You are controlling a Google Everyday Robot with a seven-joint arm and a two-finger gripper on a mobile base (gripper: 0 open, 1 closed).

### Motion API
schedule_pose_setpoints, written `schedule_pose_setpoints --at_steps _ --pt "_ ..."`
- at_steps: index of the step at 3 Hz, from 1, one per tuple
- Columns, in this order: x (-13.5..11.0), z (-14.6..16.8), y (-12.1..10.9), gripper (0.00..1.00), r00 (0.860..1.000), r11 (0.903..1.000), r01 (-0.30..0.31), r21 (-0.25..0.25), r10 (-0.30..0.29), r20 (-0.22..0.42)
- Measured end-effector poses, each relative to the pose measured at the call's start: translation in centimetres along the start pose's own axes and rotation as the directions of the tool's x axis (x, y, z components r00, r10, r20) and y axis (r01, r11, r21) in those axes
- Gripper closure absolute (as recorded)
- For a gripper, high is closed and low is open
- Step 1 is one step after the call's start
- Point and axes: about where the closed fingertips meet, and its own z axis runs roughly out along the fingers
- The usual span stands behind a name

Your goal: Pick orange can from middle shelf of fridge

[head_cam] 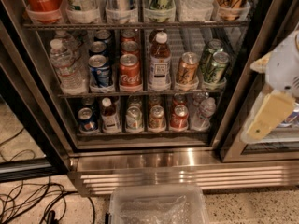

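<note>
The orange can (187, 68) stands upright at the front of the middle shelf (140, 94) of the fridge (145, 160). A white-capped tea bottle (160, 59) is on its left and two green cans (214, 65) are on its right. My gripper (265, 90) hangs at the right edge of the view, in front of the fridge's right door frame. It is well right of the orange can and slightly lower, and touches nothing. It is open and empty, with cream fingers (270, 116).
The middle shelf also holds a red Coca-Cola can (129, 71), blue cans (100, 70) and a water bottle (65, 68). Racks above and below hold more drinks. A clear plastic bin (159, 204) and black cables (28, 204) lie on the floor in front.
</note>
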Motion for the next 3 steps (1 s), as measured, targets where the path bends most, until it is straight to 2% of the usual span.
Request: schedule_pose_setpoints --at_steps 1,2,3 --pt "1.2 4.7 0.7 0.00 0.992 0.9965 -0.084 -0.001 0.084 0.090" --pt "0.8 8.6 -0.2 0.00 0.975 0.9932 -0.114 0.025 0.107 0.194" --pt "-0.2 11.4 -1.4 0.00 0.964 0.9942 -0.101 0.038 0.089 0.249"
